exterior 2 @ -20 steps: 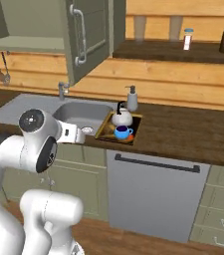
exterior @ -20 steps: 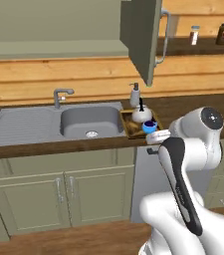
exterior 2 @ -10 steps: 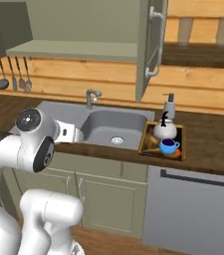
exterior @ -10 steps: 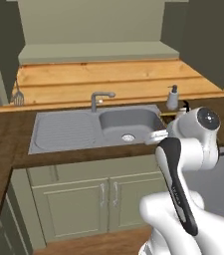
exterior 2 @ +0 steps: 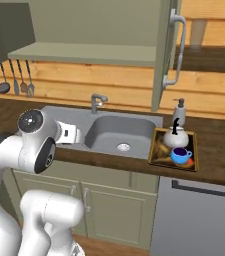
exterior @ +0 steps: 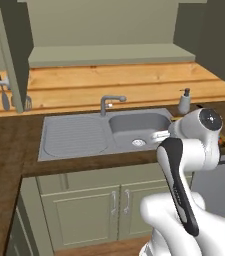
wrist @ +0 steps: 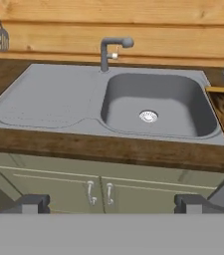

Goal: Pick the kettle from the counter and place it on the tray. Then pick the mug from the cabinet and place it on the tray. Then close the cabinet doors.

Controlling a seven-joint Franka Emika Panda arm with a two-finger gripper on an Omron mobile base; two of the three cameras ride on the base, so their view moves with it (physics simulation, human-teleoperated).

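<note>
- Silvery kettle [exterior 2: 175, 137] with black arched handle and blue mug [exterior 2: 181, 155] sit on the wooden tray [exterior 2: 159, 152], right of the sink [exterior 2: 109, 131] on the worktop [exterior 2: 219, 160].
- Cabinet doors [exterior 2: 167, 55] stand open.
- Gripper [wrist: 111, 203] spread wide, holding nothing.

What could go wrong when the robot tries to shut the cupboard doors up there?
1. The kettle and mug sit on the tray right below the open right cabinet door; an arm swinging low there might knock them.
2. The left cabinet door hangs beside the utensils on the wall, so reaching behind it could bump them.
3. The gripper is open, down at counter level, so it has a long climb to the door handle and might miss it.
</note>
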